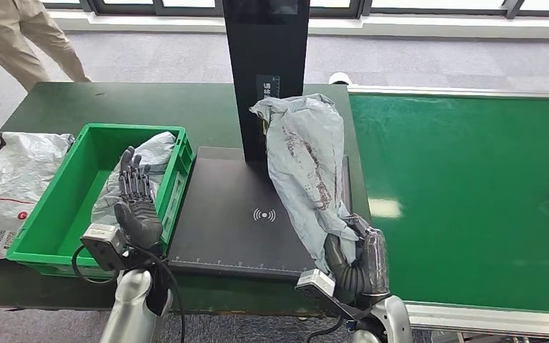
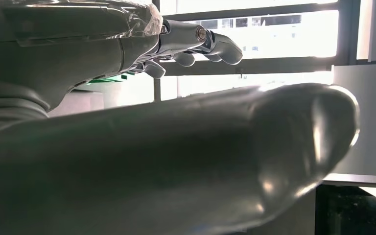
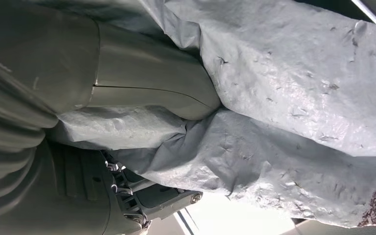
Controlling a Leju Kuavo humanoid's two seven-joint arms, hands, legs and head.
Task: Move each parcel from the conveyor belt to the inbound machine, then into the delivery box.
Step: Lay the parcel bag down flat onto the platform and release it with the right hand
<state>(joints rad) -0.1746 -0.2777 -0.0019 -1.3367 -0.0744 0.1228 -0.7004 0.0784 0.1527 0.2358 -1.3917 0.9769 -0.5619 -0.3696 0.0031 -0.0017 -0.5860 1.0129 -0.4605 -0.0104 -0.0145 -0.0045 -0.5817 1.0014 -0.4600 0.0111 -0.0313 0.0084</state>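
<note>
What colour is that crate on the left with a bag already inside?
Bright green crate, seen best in the head view.

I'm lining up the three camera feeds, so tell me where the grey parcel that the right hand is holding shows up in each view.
Head view: the grey parcel stands right of centre over the black scanner plate, its lower end gripped by the right hand.
Left wrist view: not in this picture.
Right wrist view: its crumpled grey wrap covers the top and right of the picture.
Shared landmark: the right hand, whose thumb presses into the wrap.
</note>
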